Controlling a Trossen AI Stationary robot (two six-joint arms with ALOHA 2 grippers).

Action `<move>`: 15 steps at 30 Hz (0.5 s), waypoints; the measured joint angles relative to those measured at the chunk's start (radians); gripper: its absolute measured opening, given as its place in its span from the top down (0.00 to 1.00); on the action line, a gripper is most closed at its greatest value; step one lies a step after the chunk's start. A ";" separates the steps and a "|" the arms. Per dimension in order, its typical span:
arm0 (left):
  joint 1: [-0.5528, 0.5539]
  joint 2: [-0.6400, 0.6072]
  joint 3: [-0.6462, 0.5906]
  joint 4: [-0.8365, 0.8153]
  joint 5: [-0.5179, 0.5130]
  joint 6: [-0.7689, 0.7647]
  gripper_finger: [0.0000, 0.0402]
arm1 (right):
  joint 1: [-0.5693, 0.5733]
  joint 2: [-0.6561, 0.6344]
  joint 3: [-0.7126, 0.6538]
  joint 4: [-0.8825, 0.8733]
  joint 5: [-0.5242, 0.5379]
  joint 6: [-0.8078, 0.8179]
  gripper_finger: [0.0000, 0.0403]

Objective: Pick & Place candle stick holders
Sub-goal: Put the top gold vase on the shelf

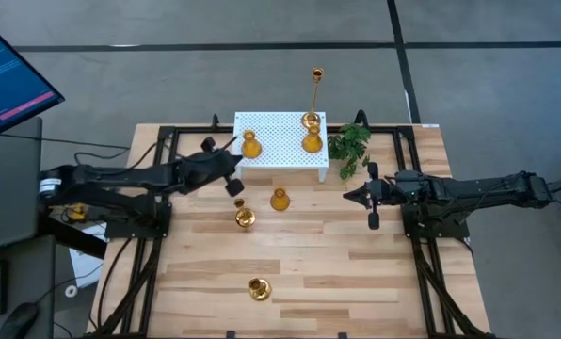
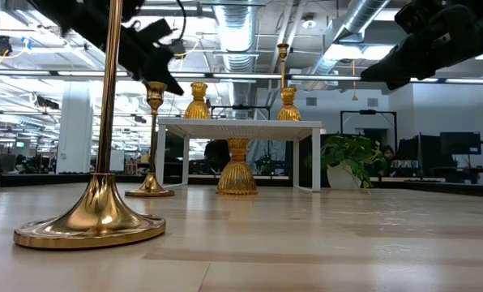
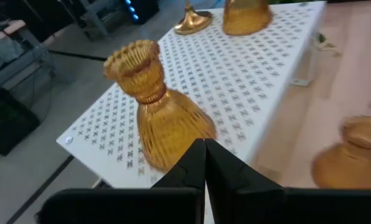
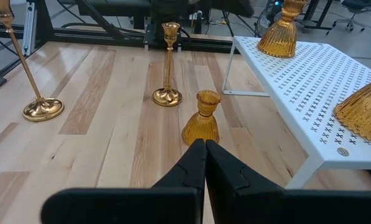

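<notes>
Spanning the lower centre of the high view: wooden table (image 1: 299,264). Sitting at upper centre: white perforated stand (image 1: 282,141), carrying three candle stick holders (image 1: 250,144); three more standing on bare wood below it. Hovering at the stand's left corner: left gripper (image 1: 235,185), fingers pressed together, empty. Waiting right of centre: right gripper (image 1: 373,222), fingers likewise together.
</notes>
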 joint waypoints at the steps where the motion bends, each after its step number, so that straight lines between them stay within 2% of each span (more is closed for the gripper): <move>1: 0.010 0.019 0.000 0.024 0.001 0.009 0.99 | 0.000 0.000 0.000 0.000 0.000 0.000 1.00; 6: 0.049 0.080 0.000 0.126 0.024 0.031 0.99 | 0.000 0.000 0.000 0.000 0.000 0.000 1.00; 15: 0.137 0.106 0.000 0.181 0.141 0.032 0.99 | 0.000 0.000 0.000 -0.004 0.000 0.000 1.00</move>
